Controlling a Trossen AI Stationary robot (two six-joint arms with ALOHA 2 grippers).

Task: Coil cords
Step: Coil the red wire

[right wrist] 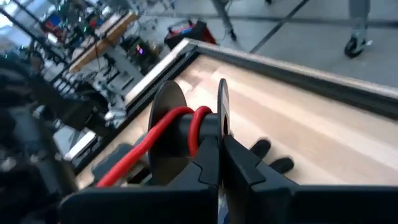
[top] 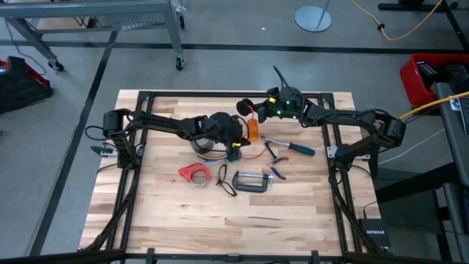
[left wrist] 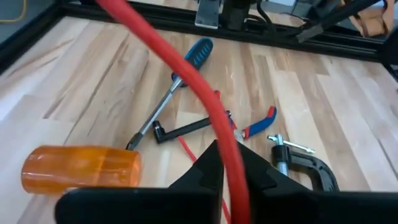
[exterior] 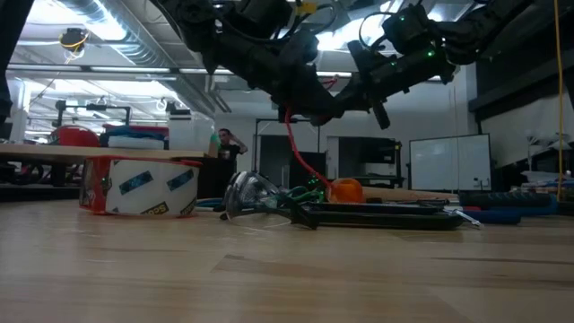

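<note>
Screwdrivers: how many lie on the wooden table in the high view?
1: a blue-handled screwdriver right of the wooden table's centre, beside the red-handled pliers. Others may be hidden.

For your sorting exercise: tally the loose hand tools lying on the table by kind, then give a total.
Screwdrivers: 1
Pliers: 1
Clamps: 1
Tape dispensers: 1
Angle-headed tools: 1
Total: 5

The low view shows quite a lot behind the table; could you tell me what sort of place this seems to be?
Probably a robotics lab or workshop: a whiteboard stands at the back, exposed ducting runs along the ceiling, and workbenches are laden with gear.
</note>
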